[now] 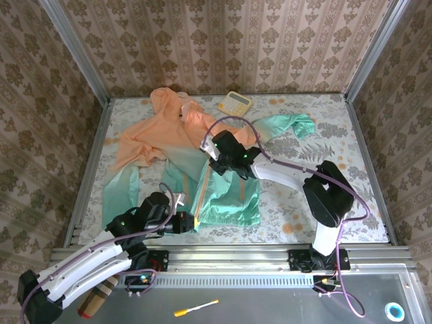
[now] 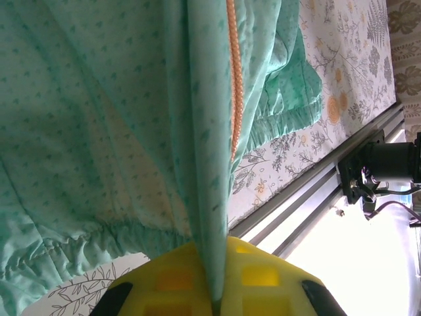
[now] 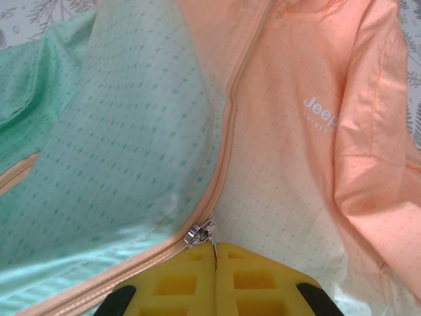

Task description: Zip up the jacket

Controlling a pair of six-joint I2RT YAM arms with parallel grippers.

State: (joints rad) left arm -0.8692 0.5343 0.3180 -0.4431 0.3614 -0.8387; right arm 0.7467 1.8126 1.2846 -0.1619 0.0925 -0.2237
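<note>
On the flowered worktop (image 1: 310, 202) the jacket (image 1: 169, 135) lies spread out, its peach-orange upper part toward the far wall and its mint-teal lower part toward the arms. One teal sleeve (image 1: 291, 124) reaches to the right, and the other sleeve (image 1: 116, 196) lies down along the left side. A small yellow calculator (image 1: 234, 102) rests just beside the collar region, near the back edge. The left gripper (image 1: 183, 221) is at the bottom hem of the jacket. In the left wrist view its yellow pads (image 2: 177, 280) are pressed together on a fold of the teal fabric, and the orange zipper (image 2: 234, 79) runs away from them along the front edge. The right gripper (image 1: 210, 150) is over the middle of the jacket, where the colour changes from teal to orange. In the right wrist view its fingers (image 3: 250, 276) are closed against each other, and the metal zipper slider (image 3: 199, 234) sits directly at their tips, with its pull going in between them. Beyond the slider the two front panels lie side by side along the zipper line, and a white "Jeep" logo (image 3: 321, 112) is printed on the orange chest. An orange-and-white pen (image 1: 196, 308) lies on the metal ledge in front of the arm bases.
</note>
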